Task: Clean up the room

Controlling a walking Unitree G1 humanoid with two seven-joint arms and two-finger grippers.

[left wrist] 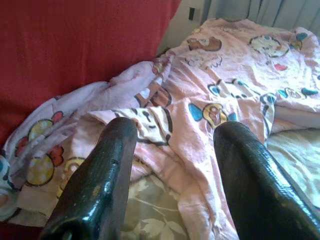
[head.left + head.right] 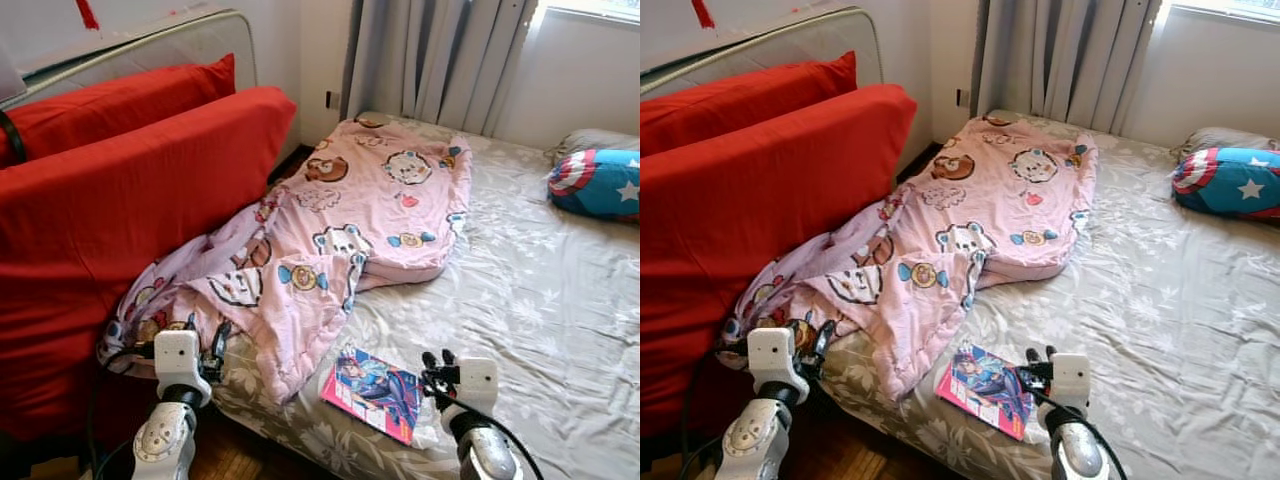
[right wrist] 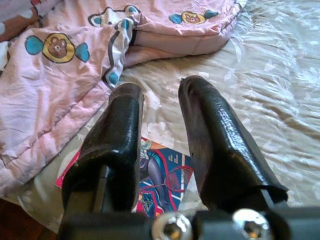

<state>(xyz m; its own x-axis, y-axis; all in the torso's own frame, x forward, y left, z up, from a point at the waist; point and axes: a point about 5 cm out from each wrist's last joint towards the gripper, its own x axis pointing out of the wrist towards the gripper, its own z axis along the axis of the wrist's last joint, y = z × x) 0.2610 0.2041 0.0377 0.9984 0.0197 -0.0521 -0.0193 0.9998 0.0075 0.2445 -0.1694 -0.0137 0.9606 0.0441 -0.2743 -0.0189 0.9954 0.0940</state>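
Note:
A crumpled pink cartoon-print blanket [image 2: 340,220] lies across the bed's left half, one end spilling over the near-left corner. A colourful magazine [image 2: 372,392] rests on the grey floral sheet [image 2: 520,290] near the front edge. My left gripper [image 2: 215,345] hovers open at the bed's near-left corner, just over the blanket's [image 1: 200,100] hanging edge, nothing between its fingers [image 1: 100,175]. My right gripper [image 2: 436,362] is open just right of the magazine [image 3: 160,182], its fingers [image 3: 215,145] held above the cover and empty.
Two big red cushions [image 2: 120,210] lean against the headboard [image 2: 190,40] on the left. A star-and-shield pillow [image 2: 598,182] lies at the far right by grey curtains [image 2: 440,60]. Dark wooden floor [image 2: 230,455] shows below the bed's front edge.

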